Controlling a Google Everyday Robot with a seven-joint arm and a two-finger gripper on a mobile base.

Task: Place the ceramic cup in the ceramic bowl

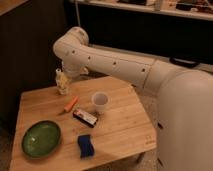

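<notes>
The ceramic cup [100,102] is a small plain white cup standing upright near the middle of the wooden table [125,131]. The ceramic bowl [41,138] is a shallow dark-green dish at the table's front left, with nothing in it. My gripper [68,73] hangs from the white arm over the table's back left, above and left of the cup and well apart from it. Part of it is pale yellowish. The gripper's end is mostly hidden by the wrist.
An orange pen-like object [71,104] lies left of the cup. A black and white flat box [85,117] lies just in front of the cup. A blue sponge [85,145] sits right of the bowl. My white arm [125,62] spans the table's back right.
</notes>
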